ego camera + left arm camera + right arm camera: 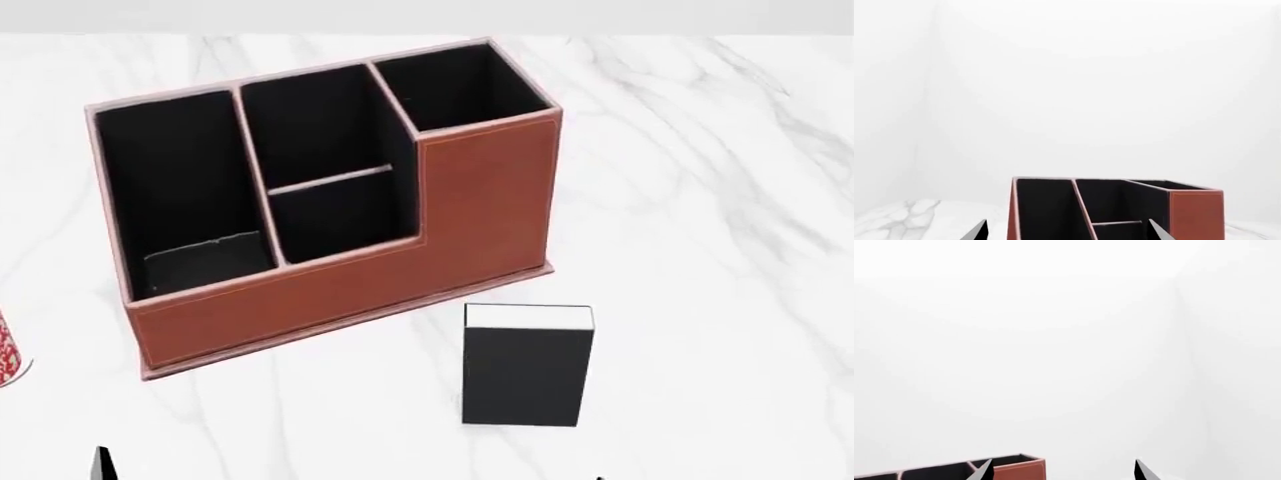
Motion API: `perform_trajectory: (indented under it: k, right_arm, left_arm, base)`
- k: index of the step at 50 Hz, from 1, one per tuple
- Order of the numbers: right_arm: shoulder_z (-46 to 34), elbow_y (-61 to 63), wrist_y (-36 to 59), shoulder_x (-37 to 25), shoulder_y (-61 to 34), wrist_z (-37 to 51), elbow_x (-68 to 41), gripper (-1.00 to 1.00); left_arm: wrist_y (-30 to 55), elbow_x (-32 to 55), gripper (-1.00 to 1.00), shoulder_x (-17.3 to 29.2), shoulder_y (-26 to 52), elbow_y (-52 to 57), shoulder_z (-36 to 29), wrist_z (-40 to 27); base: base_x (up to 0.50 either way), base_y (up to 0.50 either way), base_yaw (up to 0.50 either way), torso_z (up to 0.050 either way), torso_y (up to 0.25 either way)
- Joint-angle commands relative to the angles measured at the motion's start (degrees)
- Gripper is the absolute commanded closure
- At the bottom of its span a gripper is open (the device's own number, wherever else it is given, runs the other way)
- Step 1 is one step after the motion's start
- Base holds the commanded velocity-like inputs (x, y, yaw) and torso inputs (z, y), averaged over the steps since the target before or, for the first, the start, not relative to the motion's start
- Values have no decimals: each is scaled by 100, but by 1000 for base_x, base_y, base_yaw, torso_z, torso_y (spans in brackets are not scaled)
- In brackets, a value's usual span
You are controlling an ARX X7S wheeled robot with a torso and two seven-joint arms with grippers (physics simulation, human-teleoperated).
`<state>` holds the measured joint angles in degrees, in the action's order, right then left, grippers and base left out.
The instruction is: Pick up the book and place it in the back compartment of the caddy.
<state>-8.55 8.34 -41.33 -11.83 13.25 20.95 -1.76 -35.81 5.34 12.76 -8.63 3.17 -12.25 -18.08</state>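
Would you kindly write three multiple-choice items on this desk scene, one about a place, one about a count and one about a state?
1. Where does the book stand in the head view?
A. inside the caddy's tall pocket
B. upright on the marble table, in front of the caddy and apart from it
C. on top of the mug

2. How many pockets does the caddy have?
A. two
B. four
C. six

3. What is the state of the left gripper in its wrist view?
A. open, holding nothing
B. shut on the book
C. shut on the mug

Answers: 1 B, bare marble shows between book and caddy wall. 2 B, three pockets sit along the row and the middle one is split by a low divider. 3 A, its two fingertips stand wide apart with only the caddy beyond them.
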Motion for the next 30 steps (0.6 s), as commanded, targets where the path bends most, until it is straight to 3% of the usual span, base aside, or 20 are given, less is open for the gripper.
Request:
perform_trajectory:
  k: [1,30]
  right_arm:
    - [-20,11,0,-26,4,47,31,-100]
    - [-84,-58,1,-70,-56,156,76,-100]
  left_arm:
    - [21,-7,-100,29,-13,43,-25,-39]
    - [-30,21,-100,81,51,-60,-89,-97]
  base:
    - [125,0,0,0,0]
    - [141,0,0,0,0]
